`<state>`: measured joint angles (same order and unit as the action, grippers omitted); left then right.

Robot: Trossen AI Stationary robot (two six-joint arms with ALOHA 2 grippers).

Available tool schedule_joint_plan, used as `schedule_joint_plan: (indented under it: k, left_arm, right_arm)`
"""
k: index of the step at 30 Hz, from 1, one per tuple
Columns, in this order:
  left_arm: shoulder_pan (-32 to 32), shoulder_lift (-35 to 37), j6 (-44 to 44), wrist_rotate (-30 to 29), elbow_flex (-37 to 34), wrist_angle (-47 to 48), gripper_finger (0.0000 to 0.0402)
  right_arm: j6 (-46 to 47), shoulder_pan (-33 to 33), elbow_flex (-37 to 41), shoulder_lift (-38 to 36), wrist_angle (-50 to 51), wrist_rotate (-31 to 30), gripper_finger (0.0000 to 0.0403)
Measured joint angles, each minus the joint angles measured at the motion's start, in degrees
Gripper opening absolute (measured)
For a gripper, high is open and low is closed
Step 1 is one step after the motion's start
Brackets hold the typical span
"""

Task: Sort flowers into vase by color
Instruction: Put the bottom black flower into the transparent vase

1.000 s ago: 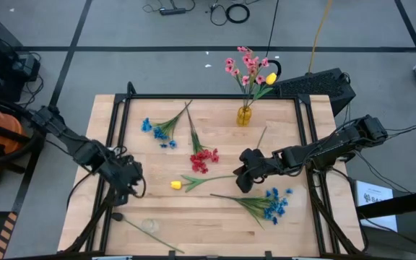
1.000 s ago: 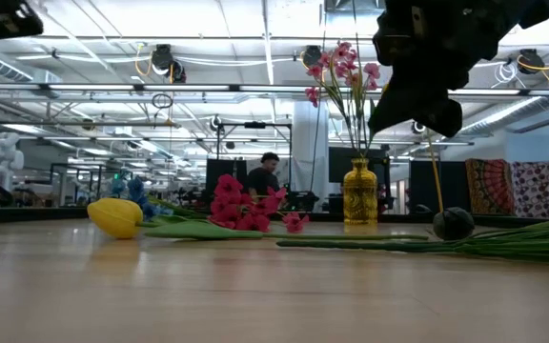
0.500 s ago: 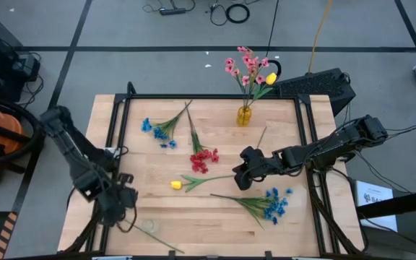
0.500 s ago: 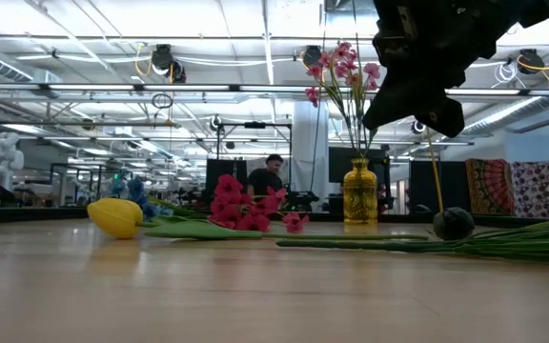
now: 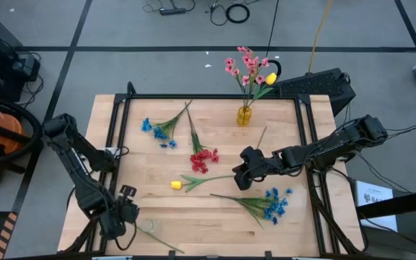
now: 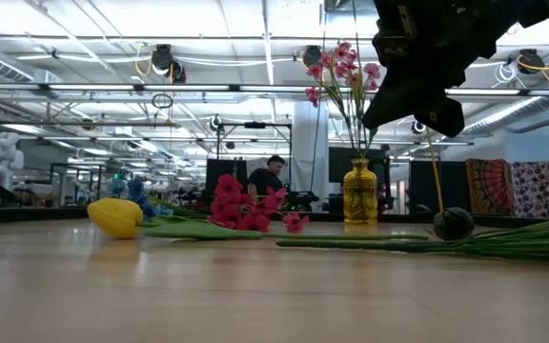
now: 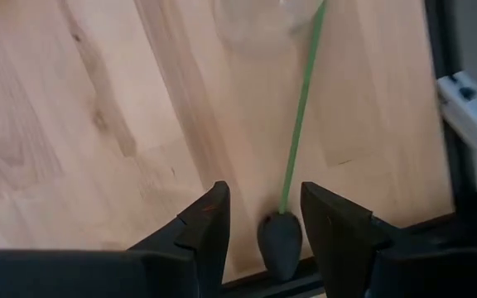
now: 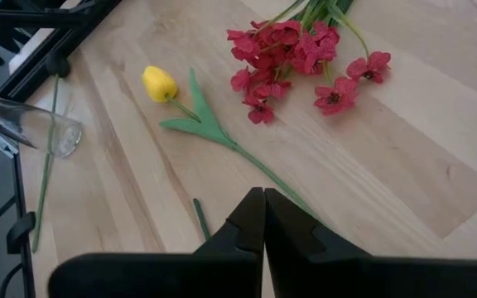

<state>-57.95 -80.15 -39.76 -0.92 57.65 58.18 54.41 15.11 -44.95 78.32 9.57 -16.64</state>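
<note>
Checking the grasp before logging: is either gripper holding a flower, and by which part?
Nothing is held. The left gripper is open, above the dark bud on its thin green stem, not clamped. The right gripper is shut and empty.

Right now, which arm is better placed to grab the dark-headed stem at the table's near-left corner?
Left. The left gripper is open, its fingers above the dark flower head. The right gripper is shut mid-table, nearer the yellow tulip and red sprig, so it would probably need a long reach.
</note>
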Motion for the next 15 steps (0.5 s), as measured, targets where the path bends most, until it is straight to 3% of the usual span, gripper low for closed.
schedule_joint_plan:
  k: [9, 15]
  left_arm:
    - [-0.4, -1.0, -4.8, 3.6, -8.4, -14.7, 0.0155]
    - [-1.0, -1.0, -6.3, 3.3, -10.1, -16.0, 0.0155]
  right_arm:
    - [0.0, 0.0, 0.0, 0.0, -1.3, 0.2, 0.0]
    - [0.0, 0.0, 0.0, 0.0, -1.3, 0.2, 0.0]
